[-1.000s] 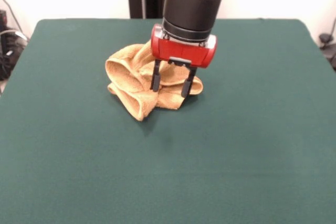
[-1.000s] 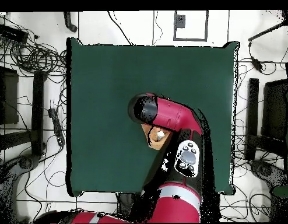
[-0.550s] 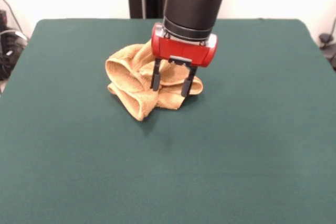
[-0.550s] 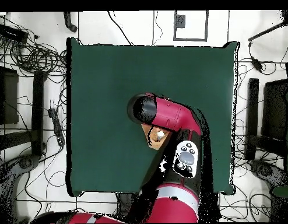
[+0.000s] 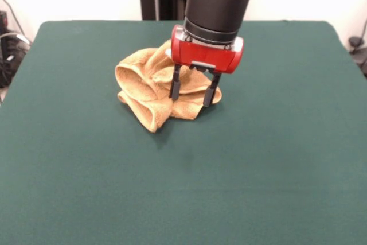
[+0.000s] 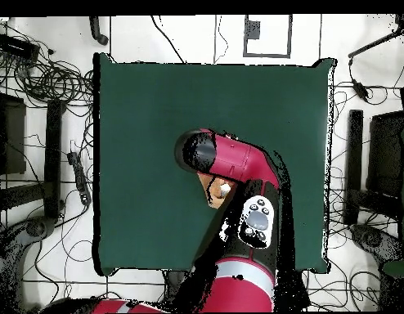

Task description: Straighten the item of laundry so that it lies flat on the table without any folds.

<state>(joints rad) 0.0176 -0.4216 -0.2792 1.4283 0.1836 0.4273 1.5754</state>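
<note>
Just under hand (image 5: 193, 92): crumpled towel (image 5: 148, 87).

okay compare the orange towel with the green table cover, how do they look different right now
The towel is golden-orange and crumpled into raised folds; the table cover is dark green and lies smooth and flat. The towel is a small heap under the open pincer; the table cover spreads across nearly the whole front view. Both are soft cloth.
</note>
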